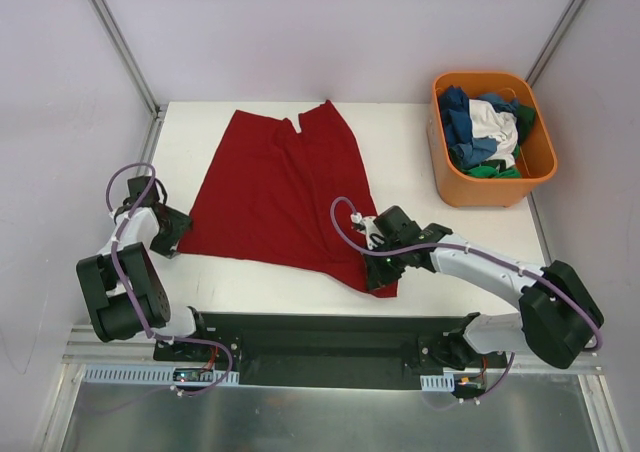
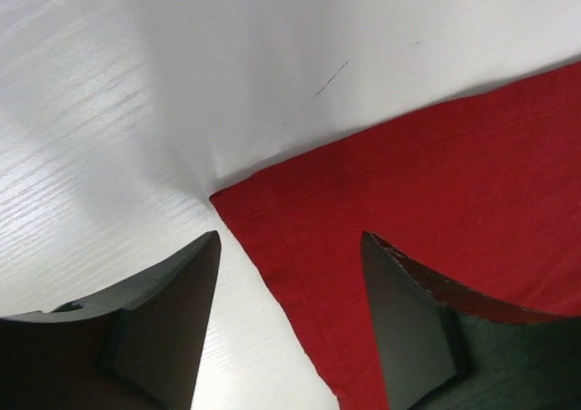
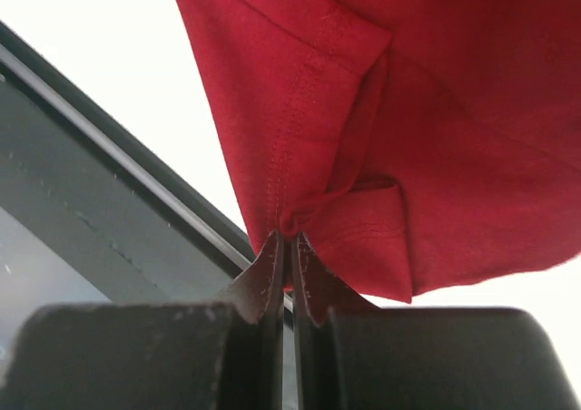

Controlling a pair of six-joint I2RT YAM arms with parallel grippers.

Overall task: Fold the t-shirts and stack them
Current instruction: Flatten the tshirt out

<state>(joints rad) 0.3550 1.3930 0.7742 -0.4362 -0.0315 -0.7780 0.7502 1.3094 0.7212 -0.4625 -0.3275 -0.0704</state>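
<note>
**Dark red t-shirt: 1 corner pinched, 1 corner straddled**

Item 1: dark red t-shirt (image 1: 275, 187). It is spread mostly flat on the white table (image 1: 460, 252) and fills the middle of the top view. A notch shows in its 12 o'clock edge. Its long near edge runs from the 8 o'clock corner to the 5 o'clock corner, and each of these 2 corners has a gripper at it.

Item 2: left gripper (image 2: 290, 247). It sits at the shirt's 8 o'clock corner, toward the 9 o'clock side of the table. The jaws are spread wide and grip nothing. In the wrist view the point of the shirt's corner lies in the gap between them. 1 finger (image 2: 413, 328) is over red cloth and the other is over bare table. Whether the tips touch the surface cannot be told.

Item 3: right gripper (image 3: 289, 242). It sits at the shirt's 5 o'clock corner, near the table's 6 o'clock edge. The jaws are pressed together on a small bunch of the stitched hem. The cloth gathers into creases at the pinch, and a flap of hem is folded over just beside it.

Item 4: orange tub (image 1: 455, 187). It stands at 2 o'clock on the table, well apart from the red shirt and both grippers. It holds a crumpled heap of t-shirts (image 1: 490, 132) in blue, white and green.

Item 5: black base plate (image 1: 330, 337). It lies at 6 o'clock, between the 2 arm mounts.
</note>
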